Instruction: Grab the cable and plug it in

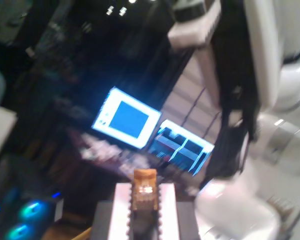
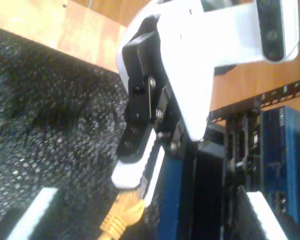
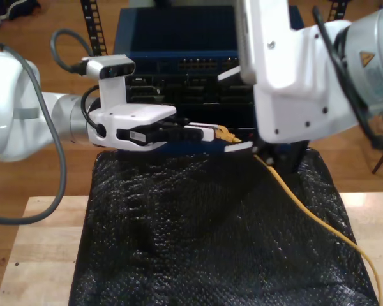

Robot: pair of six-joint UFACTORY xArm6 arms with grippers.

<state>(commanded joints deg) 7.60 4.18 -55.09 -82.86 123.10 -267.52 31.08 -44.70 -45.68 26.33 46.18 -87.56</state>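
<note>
One cable (image 3: 306,210) matters here, thin and yellow-orange. Its plug (image 1: 145,179) is pinched between the toothed pads of my first gripper (image 1: 145,192). The pads are closed tight on the plug body, and its yellow boot juts out past them. I judge the grip sits too far forward for the tip to be free to enter a socket.

In the exterior view the plug hangs in the air just above the far edge of the black padded mat (image 3: 179,242). From there the cable trails down across the mat to the mat's near corner on the exterior view's right. It reaches the wooden table (image 3: 45,242) there.

My second gripper (image 2: 147,200) is wide open and holds nothing. Its two white fingers (image 2: 35,212) stand well apart on either side of the plug's yellow boot. It seems poised close by to take over or steady the plug.

Beyond the mat's far edge stands the blue rack unit (image 3: 179,38), with a row of ports along its front. The plug's tip points across that front, not into it, so it must be turned before plugging in.
</note>
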